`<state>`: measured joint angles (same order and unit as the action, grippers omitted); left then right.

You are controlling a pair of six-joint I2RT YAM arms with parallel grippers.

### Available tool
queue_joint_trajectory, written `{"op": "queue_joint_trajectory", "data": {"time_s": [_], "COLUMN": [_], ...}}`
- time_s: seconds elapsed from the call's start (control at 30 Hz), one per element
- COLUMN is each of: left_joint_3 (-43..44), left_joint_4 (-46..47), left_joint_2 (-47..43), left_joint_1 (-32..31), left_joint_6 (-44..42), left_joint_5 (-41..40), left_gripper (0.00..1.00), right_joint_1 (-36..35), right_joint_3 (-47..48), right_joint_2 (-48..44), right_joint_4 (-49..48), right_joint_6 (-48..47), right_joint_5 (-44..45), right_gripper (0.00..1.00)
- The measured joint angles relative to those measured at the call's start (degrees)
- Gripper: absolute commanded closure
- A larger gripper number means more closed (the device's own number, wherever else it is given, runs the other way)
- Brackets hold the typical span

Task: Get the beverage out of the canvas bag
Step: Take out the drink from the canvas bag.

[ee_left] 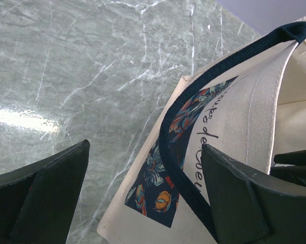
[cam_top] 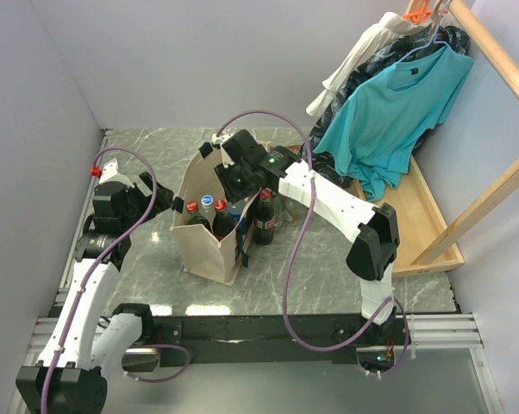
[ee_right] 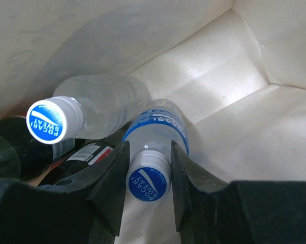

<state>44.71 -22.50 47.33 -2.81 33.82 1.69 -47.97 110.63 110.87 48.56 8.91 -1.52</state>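
Note:
The beige canvas bag stands in the middle of the marble table, with several bottles inside. My right gripper reaches down into it. In the right wrist view my right gripper is shut on the blue cap and neck of a clear Pocari Sweat bottle. A second Pocari bottle and a dark cola bottle lean beside it. My left gripper is open, its jaws empty, just outside the bag's printed side and navy handle. It sits at the bag's left.
A dark cola bottle with a red cap stands on the table just right of the bag. A wooden tray and hanging clothes, including a teal shirt, fill the right. Walls close the left and back.

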Motion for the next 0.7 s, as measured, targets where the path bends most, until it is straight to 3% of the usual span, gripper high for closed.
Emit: {"op": "queue_joint_trajectory", "data": {"time_s": [0.7], "left_joint_3": [0.0], "left_joint_4": [0.0], "left_joint_2": [-0.5], "left_joint_1": [0.0], "left_joint_6": [0.0], "left_joint_5": [0.0], "left_gripper": [0.04], "right_joint_1": [1.9], "right_joint_3": [6.6], "right_joint_2": [5.2], "right_joint_4": [-1.8], "right_joint_6": [-1.8], "right_joint_5": [7.9], "right_gripper": [1.00]}}
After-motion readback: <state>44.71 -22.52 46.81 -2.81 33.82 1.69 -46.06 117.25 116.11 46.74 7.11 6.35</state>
